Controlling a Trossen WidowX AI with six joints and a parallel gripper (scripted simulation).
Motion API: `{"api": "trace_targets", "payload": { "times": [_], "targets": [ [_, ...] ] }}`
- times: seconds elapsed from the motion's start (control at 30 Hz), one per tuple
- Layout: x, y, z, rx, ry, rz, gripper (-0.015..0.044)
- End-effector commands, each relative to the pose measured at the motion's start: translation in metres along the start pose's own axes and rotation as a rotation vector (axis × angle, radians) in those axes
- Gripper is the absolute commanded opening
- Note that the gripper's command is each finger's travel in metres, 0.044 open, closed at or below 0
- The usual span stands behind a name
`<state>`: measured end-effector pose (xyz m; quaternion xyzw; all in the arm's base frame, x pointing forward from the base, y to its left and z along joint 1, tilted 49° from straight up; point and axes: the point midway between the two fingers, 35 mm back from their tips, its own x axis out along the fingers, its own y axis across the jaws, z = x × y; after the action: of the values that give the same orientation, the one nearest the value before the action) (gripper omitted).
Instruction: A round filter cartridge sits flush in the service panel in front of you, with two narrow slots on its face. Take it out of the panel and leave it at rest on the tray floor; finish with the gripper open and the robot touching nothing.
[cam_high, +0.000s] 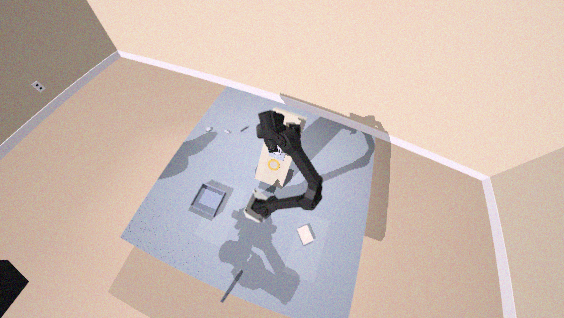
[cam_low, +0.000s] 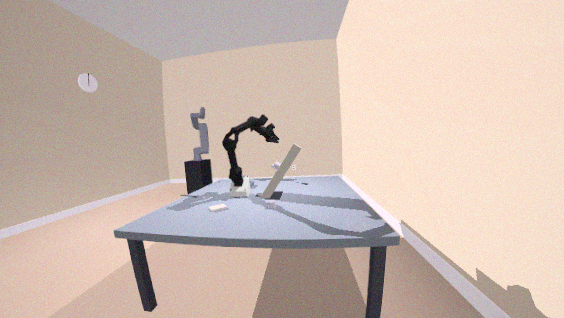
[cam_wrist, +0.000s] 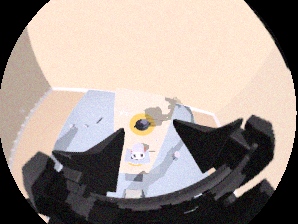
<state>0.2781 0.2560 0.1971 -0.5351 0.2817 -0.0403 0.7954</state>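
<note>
The pale service panel (cam_high: 265, 171) (cam_low: 282, 172) (cam_wrist: 127, 102) leans tilted. Its upper yellow-ringed socket (cam_wrist: 133, 125) shows a dark, empty opening. The whitish round cartridge (cam_wrist: 137, 151), with dark marks on its face, appears to rest on a small pale-blue ledge (cam_wrist: 145, 159) low on the panel; exact contact is unclear. A lower yellow ring (cam_high: 268, 165) lies below that ledge. My gripper (cam_high: 275, 149) (cam_low: 276, 140) (cam_wrist: 149, 125) is open, with nothing between its fingers, above the cartridge and apart from the panel. The grey square tray (cam_high: 212, 197) stands left of the arm base.
A white block (cam_high: 305, 234) (cam_low: 217, 207) lies on the table right of the arm base. A dark thin rod (cam_high: 231, 286) is at the table edge. Several small pieces, including a dark one (cam_high: 244, 128), lie left of the panel. The wall is behind the panel.
</note>
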Motion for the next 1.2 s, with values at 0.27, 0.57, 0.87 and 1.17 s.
{"api": "trace_targets", "payload": {
  "times": [0.27, 0.57, 0.87, 1.17],
  "targets": [
    [0.038, 0.034, -0.114, 0.319, 0.432, 0.06, 0.0305],
    [0.04, 0.034, -0.114, 0.319, 0.432, 0.061, 0.0305],
    [0.054, 0.036, -0.12, 0.32, 0.431, 0.062, 0.0305],
    [0.067, 0.038, -0.125, 0.32, 0.431, 0.062, 0.0305]
  ]
}}
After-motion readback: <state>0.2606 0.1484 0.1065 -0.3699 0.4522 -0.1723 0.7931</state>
